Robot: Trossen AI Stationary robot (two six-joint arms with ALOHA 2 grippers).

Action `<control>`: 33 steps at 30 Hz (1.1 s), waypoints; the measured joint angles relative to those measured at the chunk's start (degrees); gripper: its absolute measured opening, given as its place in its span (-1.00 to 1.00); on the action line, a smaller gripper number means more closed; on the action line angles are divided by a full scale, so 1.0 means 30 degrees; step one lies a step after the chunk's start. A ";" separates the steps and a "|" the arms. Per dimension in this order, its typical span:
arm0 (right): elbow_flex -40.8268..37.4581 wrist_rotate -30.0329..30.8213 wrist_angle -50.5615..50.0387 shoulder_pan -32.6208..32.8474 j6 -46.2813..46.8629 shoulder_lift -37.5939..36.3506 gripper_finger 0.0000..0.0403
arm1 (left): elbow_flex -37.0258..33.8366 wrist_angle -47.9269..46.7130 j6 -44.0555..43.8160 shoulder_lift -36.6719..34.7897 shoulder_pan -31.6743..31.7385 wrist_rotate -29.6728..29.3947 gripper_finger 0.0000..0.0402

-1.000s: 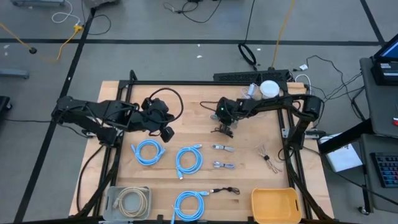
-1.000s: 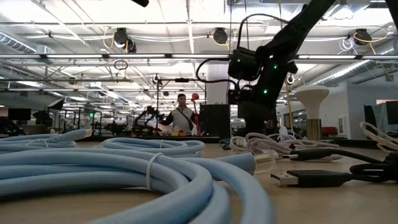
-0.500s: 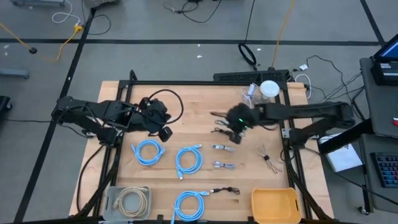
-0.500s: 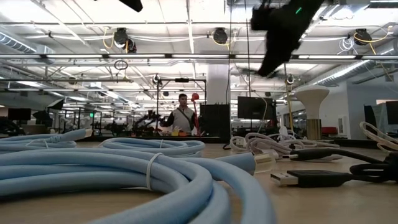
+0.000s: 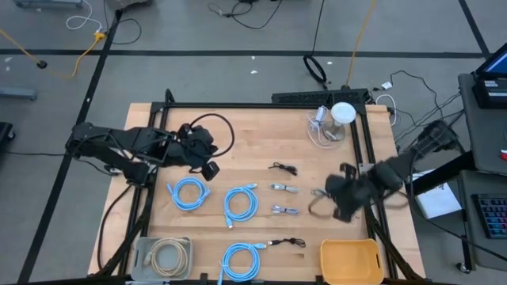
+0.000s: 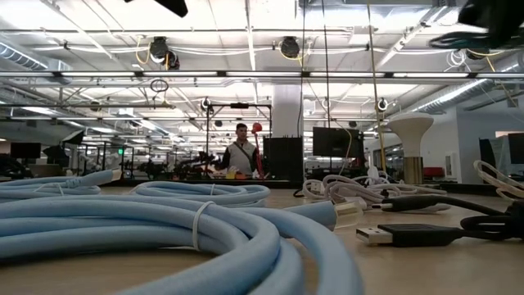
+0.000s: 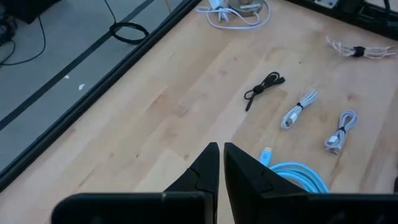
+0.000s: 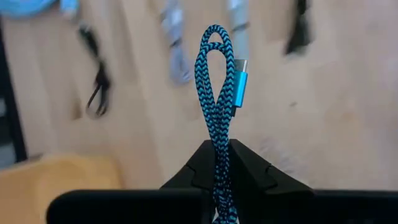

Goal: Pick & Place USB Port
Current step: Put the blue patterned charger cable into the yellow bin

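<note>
My right gripper (image 8: pixel 219 149) is shut on a blue-and-black braided USB cable (image 8: pixel 217 81). In the high view it hovers, blurred, over the table's right side (image 5: pixel 342 198), above and a little far of the yellow bin (image 5: pixel 351 261). The low view catches it only at the top corner (image 6: pixel 491 16). My left gripper (image 5: pixel 210 169) waits shut over the left half of the table, touching nothing. A small black cable (image 5: pixel 283 168) and two grey-white cables (image 5: pixel 283 188) lie flat on the wood. My right gripper pinches the folded braided cable between its two fingers, several strands side by side (image 8: pixel 219 134). The looped end and the blue plug (image 8: pixel 240 79) stick out past the fingertips. The cable is lifted clear of the table, and a dark loop (image 5: pixel 317 207) trails beside the gripper.
Three light-blue coils (image 5: pixel 188 192) (image 5: pixel 240 203) (image 5: pixel 242 260) lie on the left and middle. A grey tray with a beige cable (image 5: pixel 164 255) sits at the near left corner. Another black cable (image 5: pixel 287 242) is near the front. A white round stand (image 5: pixel 342 113) stands at the far right.
My right gripper has swung fast from the far middle of the table toward the right and near edges, rising on the way and carrying the braided cable lifted clear. It now hovers by the yellow bin. The left arm has kept still.
</note>
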 joint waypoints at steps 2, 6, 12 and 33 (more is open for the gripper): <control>0.0000 -0.0187 -0.0087 0.1468 0.1027 0.0790 -0.91 | 0.0000 0.0000 0.0050 0.0000 0.0142 0.0241 -0.88; 0.0000 -0.0767 -0.0136 0.3866 0.3047 0.2380 -0.91 | 0.0000 0.0007 0.0050 0.0000 0.0390 0.0664 -0.88; 0.0000 -0.1715 0.0632 0.6394 0.6691 0.4150 -0.91 | 0.0000 0.0004 0.0349 0.0000 0.0477 0.1745 -0.88; 0.5610 -0.2227 -0.2221 1.0066 1.1072 1.1539 -0.91 | 0.0000 -0.0645 0.0224 0.0000 -0.1492 0.2224 -0.88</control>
